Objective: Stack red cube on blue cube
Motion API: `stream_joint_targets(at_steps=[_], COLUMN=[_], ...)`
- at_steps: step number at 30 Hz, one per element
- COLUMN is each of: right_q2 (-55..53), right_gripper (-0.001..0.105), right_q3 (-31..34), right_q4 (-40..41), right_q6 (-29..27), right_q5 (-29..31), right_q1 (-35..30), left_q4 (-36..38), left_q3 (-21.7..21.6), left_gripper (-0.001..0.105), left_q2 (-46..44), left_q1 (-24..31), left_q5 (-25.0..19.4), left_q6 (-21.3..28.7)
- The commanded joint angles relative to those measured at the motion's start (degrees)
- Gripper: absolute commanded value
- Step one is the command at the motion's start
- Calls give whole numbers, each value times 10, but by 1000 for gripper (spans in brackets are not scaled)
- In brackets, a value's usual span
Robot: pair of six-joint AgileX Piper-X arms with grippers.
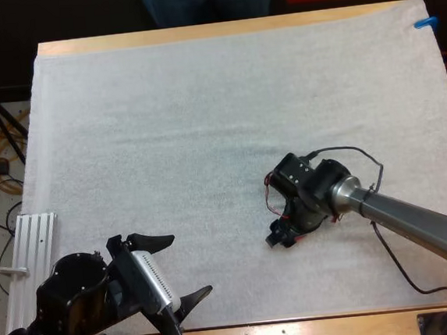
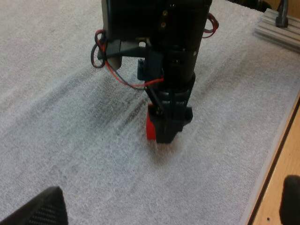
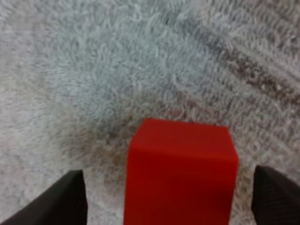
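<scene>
Grippers are both open. The left gripper (image 1: 187, 265) hangs above the near edge of the white mat (image 1: 204, 122), its fingers wide apart with nothing between them. A metal rail (image 1: 31, 255) lies near it, along the mat's left side. Farther in, the right gripper (image 1: 281, 238) points down at the mat. The red cube (image 3: 180, 173) sits on the mat between its fingers with a gap on each side, so it is not gripped. Beyond the far edge of the table (image 1: 196, 33) stand a person's legs (image 1: 209, 0).

Right gripper (image 2: 166, 135) jaws hide most of red cube (image 2: 150, 127); person's legs (image 1: 209, 0) cut off at high view's edge.
</scene>
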Motion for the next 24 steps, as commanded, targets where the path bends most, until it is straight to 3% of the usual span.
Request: stream_joint_targets(at_steps=[1,4,6,9,18,24], right_q2=[6,15,20,20,3,-52], right_gripper=[68,55,36,22,20,20], right_q3=[-4,-4,-4,-9,-92,-115], right_q4=[-1,-1,0,1,67,82], right_q6=[2,2,2,2,-3,3], right_q5=[-6,-6,-6,-4,55,90], right_q1=[1,1,1,1,1,-10], left_q4=[-2,-2,-2,-2,-2,-2], left_q3=[-3,-3,-3,-3,-3,-3], left_gripper=[87,87,87,87,87,87], left_q2=[1,1,1,1,1,1], left_q1=[-4,-4,-4,-4,-4,-4], left_q5=[-3,-3,-3,-3,-1,-1], left_q6=[3,10,10,10,10,10])
